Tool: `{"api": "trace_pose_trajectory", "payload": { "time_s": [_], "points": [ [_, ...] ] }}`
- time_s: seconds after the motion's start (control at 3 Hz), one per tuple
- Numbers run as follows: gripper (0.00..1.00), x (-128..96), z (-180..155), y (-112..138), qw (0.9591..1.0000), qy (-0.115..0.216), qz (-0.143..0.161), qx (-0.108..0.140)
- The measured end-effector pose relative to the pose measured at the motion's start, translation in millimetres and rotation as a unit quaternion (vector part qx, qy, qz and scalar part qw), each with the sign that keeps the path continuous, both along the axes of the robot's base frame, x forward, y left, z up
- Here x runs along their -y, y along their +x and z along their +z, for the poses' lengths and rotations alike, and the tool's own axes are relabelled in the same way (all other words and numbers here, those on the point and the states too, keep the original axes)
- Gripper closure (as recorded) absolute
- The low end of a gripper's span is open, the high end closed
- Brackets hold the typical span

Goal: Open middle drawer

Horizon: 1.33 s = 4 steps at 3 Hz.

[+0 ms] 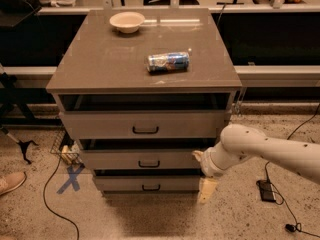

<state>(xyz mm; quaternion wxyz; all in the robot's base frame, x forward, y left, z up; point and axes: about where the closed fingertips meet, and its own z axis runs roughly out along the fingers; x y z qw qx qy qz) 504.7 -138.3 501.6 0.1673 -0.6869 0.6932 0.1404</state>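
The middle drawer (pixel 115 160) is the grey-taupe front between a taller drawer (pixel 100 125) above and a slim drawer (pixel 120 184) below. Its small black bar handle (pixel 149 164) sits at centre. A dark gap shows above its front, and its inside is hidden. My gripper (pixel 200 178) is at the cabinet's right front edge, level with the middle and bottom drawers and well right of the handle. It holds nothing, and its cream fingers (pixel 206 190) stand apart. The white arm (pixel 265 149) reaches in from the right.
On the cabinet top (pixel 100 64) lie a can on its side (pixel 168 62) and a cream bowl (pixel 127 21). Cables (pixel 55 204) and a blue X mark (pixel 70 178) are on the floor at left. A small black box (pixel 265 190) lies at right, and a shoe (pixel 11 182) at far left.
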Motion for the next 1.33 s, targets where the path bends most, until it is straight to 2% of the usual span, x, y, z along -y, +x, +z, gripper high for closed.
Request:
{"api": "trace_pose_trajectory", "payload": {
  "time_s": [0.33, 0.67, 1.0, 1.33],
  "points": [
    [0.0, -3.6, -13.4, 16.7, 0.9995, -0.01, -0.016, 0.026],
    [0.0, -3.4, -18.7, 40.8, 0.9974, -0.015, -0.037, 0.06],
    [0.0, -4.7, -23.0, 67.0, 0.9951, -0.015, -0.051, 0.084],
    [0.0, -4.7, -23.0, 67.1, 0.9951, -0.015, -0.051, 0.084]
  ]
}}
